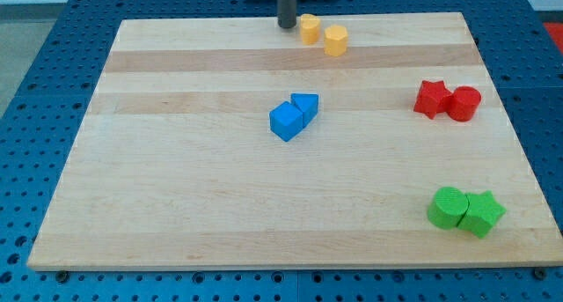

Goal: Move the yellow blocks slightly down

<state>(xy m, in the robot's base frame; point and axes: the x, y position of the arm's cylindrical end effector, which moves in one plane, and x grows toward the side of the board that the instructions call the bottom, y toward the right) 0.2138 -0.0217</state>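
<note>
My tip [287,25] rests just left of two yellow blocks [322,34] near the surface's [176,205] top edge; no fingers exist, only a bare rod; the blocks are likely light, rigid, free-sliding; best pushed from their upper sides.

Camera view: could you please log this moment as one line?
my tip: top edge, left of yellow blocks | yellows: close together, top | task: not done
</note>
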